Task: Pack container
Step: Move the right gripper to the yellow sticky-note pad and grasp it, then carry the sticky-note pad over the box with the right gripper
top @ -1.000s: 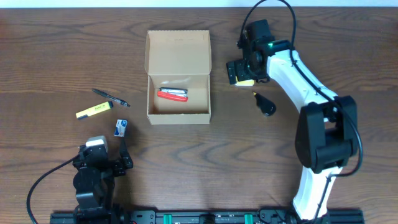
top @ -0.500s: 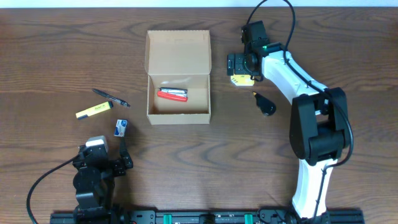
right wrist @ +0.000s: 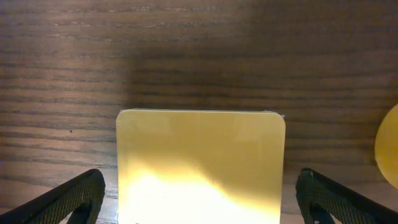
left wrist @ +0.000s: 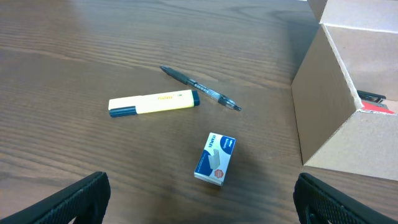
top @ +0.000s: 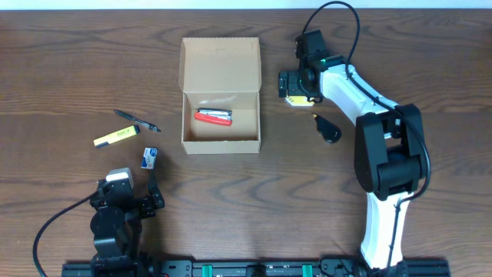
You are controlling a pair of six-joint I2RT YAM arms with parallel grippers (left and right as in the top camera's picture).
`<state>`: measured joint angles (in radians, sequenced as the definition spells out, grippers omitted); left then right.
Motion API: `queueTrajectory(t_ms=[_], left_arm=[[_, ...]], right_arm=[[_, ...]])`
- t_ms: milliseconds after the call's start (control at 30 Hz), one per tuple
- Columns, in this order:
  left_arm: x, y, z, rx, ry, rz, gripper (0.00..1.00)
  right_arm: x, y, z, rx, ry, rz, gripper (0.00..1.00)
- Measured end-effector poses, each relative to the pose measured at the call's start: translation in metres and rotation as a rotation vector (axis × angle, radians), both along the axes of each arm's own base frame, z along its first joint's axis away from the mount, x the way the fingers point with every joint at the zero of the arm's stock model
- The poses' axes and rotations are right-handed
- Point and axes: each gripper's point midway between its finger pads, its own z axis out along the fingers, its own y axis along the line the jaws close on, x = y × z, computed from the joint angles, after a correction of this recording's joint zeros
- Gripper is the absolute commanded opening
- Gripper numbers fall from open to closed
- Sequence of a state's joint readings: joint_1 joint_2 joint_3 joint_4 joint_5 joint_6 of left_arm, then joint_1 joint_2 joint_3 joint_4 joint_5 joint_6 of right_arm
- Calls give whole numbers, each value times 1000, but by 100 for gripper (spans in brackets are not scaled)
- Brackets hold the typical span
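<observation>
The container [top: 221, 96] is a tan cardboard box with its flap lid laid open toward the back. A red and black tool [top: 212, 116] lies inside it. In the left wrist view the container's side wall [left wrist: 329, 106] shows at the right. My right gripper [top: 297, 83] hangs open just right of the container, directly over a yellow pad of sticky notes [top: 296, 100]. In the right wrist view the pad [right wrist: 200, 155] lies between the spread fingers of that gripper [right wrist: 199, 193], and I cannot tell whether they touch it. My left gripper [left wrist: 202, 193] is open and empty at the table's front left.
A black pen [top: 137, 121], a yellow highlighter [top: 116, 137] and a small blue and white box [top: 150, 158] lie left of the container. A small black object [top: 329, 129] lies on the table to the front right of the yellow pad.
My right gripper has lowered toward the yellow pad. The left arm has not moved.
</observation>
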<state>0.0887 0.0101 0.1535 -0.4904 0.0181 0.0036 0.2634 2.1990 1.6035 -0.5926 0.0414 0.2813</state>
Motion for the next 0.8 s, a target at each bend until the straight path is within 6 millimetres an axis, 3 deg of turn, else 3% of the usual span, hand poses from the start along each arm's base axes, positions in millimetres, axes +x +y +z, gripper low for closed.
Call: queueTrajectory(t_ms=[300,433,667,800], left_arm=[[0,0,0,0,0,0,95],[0,0,0,0,0,0,95],[0,0,0,0,0,0,95],[0,0,0,0,0,0,95]], right_arm=[[-2,0,-9,-7,19,2,98],[-2,0,-9,-7,19,2,77],[-2,0,-9,-7,19,4,58],[-6,-1,-9,-12,38,5,42]])
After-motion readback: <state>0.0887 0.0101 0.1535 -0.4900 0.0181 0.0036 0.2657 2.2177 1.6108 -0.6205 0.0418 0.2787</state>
